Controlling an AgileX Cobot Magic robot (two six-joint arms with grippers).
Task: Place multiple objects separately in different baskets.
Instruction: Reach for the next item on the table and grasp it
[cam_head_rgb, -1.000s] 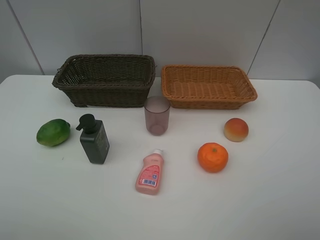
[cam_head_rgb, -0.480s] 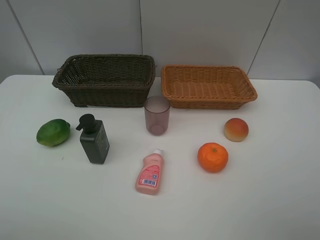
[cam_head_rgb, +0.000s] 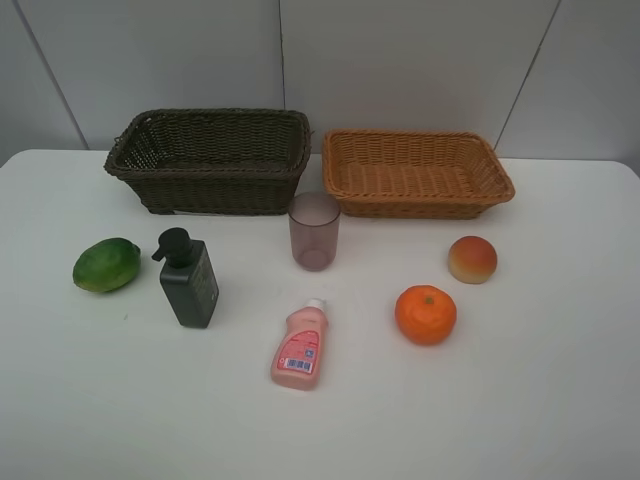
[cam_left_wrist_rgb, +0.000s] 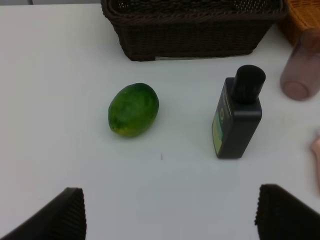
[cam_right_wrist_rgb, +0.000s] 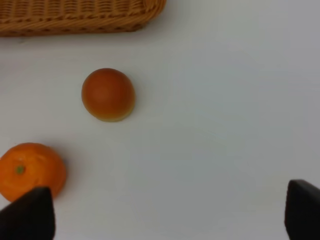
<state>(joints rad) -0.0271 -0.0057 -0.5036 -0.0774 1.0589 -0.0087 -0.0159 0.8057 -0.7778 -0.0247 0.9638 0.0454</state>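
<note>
Green round fruit (cam_left_wrist_rgb: 133, 109) on white table (cam_left_wrist_rgb: 50, 100), ahead of left claw (cam_left_wrist_rgb: 175, 215), apart from it. Dark green pump bottle (cam_left_wrist_rgb: 238, 120) upright beside fruit. Deep dark brown wicker basket (cam_left_wrist_rgb: 190, 30) beyond both. Left claw wide open, holding nothing. Right claw (cam_right_wrist_rgb: 167, 212) wide open too. Orange (cam_right_wrist_rgb: 31, 170) near one fingertip, red-yellow peach (cam_right_wrist_rgb: 108, 94) farther ahead, shallow tan wicker basket (cam_right_wrist_rgb: 75, 17) beyond.

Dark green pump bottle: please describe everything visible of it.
The dark green pump bottle is flat-sided, plastic-looking, with a black pump head whose spout points toward the green round fruit. One side bears a yellow-green label. It stands upright on the white table, before the dark brown wicker basket, touching nothing else.
</note>
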